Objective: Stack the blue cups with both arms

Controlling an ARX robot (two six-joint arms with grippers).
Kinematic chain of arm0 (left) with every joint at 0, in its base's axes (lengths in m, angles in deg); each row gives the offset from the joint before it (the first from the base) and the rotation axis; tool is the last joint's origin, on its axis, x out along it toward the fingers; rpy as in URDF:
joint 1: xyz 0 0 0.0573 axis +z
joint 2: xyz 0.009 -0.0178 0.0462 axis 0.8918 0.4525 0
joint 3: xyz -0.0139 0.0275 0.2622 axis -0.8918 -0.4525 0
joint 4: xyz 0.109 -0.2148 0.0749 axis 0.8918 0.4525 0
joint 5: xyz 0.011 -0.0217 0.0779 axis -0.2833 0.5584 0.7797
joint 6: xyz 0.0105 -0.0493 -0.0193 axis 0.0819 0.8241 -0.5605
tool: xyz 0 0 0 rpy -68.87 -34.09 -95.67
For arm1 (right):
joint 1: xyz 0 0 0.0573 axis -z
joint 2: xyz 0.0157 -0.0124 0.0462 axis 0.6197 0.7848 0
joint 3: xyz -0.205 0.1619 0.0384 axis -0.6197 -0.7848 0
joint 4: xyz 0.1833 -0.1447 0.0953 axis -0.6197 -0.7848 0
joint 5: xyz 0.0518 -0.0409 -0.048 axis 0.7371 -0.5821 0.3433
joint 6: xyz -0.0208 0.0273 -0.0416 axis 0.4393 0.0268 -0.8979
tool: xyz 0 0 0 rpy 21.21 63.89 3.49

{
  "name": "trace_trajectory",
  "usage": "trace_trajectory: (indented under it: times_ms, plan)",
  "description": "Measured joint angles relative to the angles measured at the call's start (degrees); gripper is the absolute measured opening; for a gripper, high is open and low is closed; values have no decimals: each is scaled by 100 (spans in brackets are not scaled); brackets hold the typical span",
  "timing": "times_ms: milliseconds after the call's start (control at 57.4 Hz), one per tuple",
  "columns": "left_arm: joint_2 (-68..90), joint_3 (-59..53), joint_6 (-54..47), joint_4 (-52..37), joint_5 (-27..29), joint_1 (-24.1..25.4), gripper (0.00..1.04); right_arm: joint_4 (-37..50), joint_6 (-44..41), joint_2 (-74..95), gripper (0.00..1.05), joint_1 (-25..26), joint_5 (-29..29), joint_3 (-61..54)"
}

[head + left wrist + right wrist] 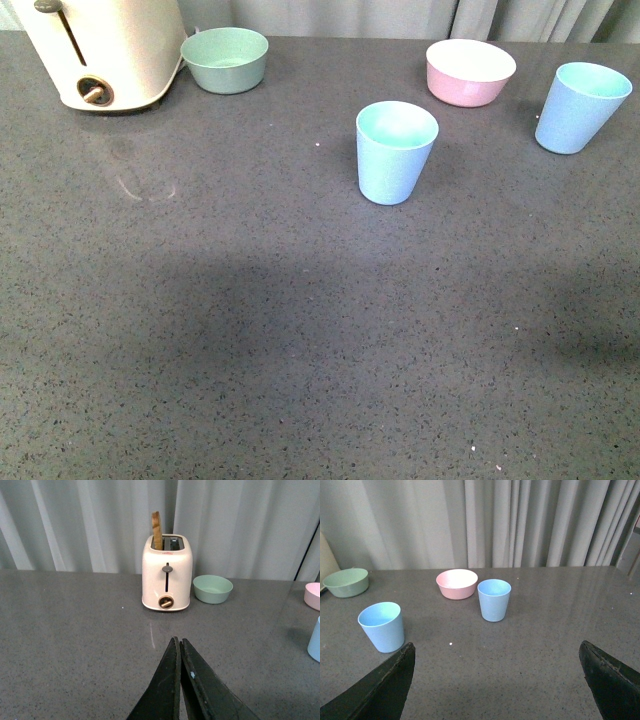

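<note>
Two light blue cups stand upright and apart on the grey counter. One blue cup (396, 151) is near the middle; it also shows in the right wrist view (382, 626). The other blue cup (581, 106) is at the far right, beside the pink bowl, and shows in the right wrist view (494, 599). A sliver of one cup (315, 639) shows in the left wrist view. Neither arm shows in the front view. My left gripper (179, 641) is shut and empty above the counter. My right gripper (496, 650) is wide open and empty, well short of both cups.
A cream toaster (105, 50) with a slice in it (157, 530) stands at the back left. A pale green bowl (225, 59) is next to it. A pink bowl (470, 72) sits at the back right. Curtains hang behind the counter.
</note>
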Motion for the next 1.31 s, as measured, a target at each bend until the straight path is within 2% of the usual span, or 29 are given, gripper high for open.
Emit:
trace_trajectory:
  times_ms: [366,627,679,801,853,906,993,1062,1167,1306]
  plan:
    - [-28,0,4,22,0,0,3,0,0,0,96,0,0,0]
    - [-28,0,2,22,2,0,46,0,0,0,96,0,0,0]
    - [-28,0,2,22,0,0,58,-11,13,9,96,2,24,4]
    - [-28,0,0,22,-2,0,78,-1703,291,1108,96,627,1381,669]
    - [-31,0,0,24,0,0,85,-1858,254,1556,96,940,1751,796]
    - [-31,0,0,24,2,0,97,-1521,-26,2293,96,1515,2225,1012]
    - [-31,0,-13,24,2,0,96,-483,-782,3571,96,2168,2494,1539]
    - [-31,0,-13,26,2,0,96,48,-1287,4439,96,2367,2492,1939]
    - [-31,0,-13,26,2,0,96,162,-2494,6406,96,2354,2553,3040]
    - [-31,0,-13,26,2,0,96,-267,-3574,8644,96,1878,2243,4837]
